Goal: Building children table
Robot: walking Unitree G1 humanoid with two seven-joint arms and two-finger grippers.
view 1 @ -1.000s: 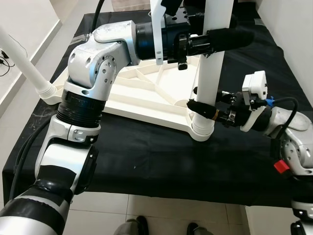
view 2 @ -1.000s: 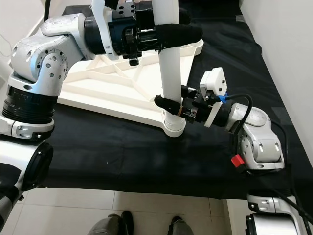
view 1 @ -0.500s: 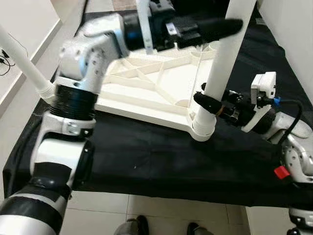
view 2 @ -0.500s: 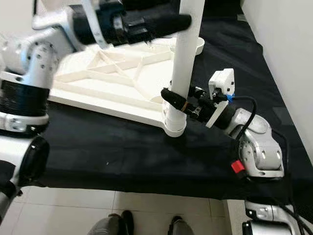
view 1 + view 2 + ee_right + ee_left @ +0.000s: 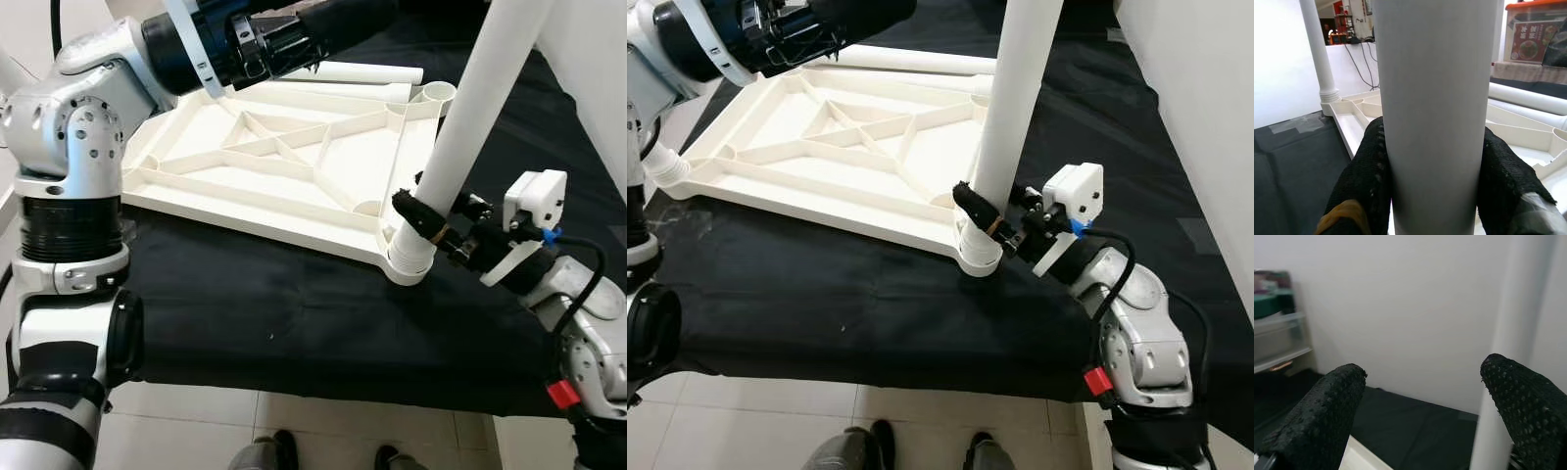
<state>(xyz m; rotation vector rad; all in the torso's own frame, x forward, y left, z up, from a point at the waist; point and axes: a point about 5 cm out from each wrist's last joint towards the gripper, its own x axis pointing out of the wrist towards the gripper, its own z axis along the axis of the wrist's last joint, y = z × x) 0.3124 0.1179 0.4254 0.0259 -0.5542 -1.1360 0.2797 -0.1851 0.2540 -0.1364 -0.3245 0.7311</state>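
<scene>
**One leg in the socket, right claw wrapped around it**

Two arms of ours are up over the black-draped tabletop (image 5: 294, 323). On it lies the white table frame (image 5: 274, 162), turned underside up so that its ribs and corner sockets face the ceiling.

At the frame's near right corner a white leg (image 5: 468, 117) stands in its socket (image 5: 409, 262), leaning away from us toward the right rather than standing upright. Our right claw (image 5: 419, 217) is clenched around this leg just above the socket; in the right wrist view the black fingers (image 5: 1364, 176) press against both sides of the white tube.

Our left claw (image 5: 1425, 416) is raised above the far side of the frame, its silver arm (image 5: 69, 127) bent across the left of the scene. In the left wrist view its two padded fingers are spread wide with nothing between them, and the leaning leg passes just behind one fingertip; we cannot tell whether they touch.

A second leg (image 5: 921, 61) lies flat on the cloth along the frame's far edge. Another leg (image 5: 1317, 54) stands upright in the socket at the frame's left corner, seen in the right wrist view.

At the near edge of the tiled floor (image 5: 323, 431), a person's shoes (image 5: 284, 452) point toward the tabletop.
</scene>
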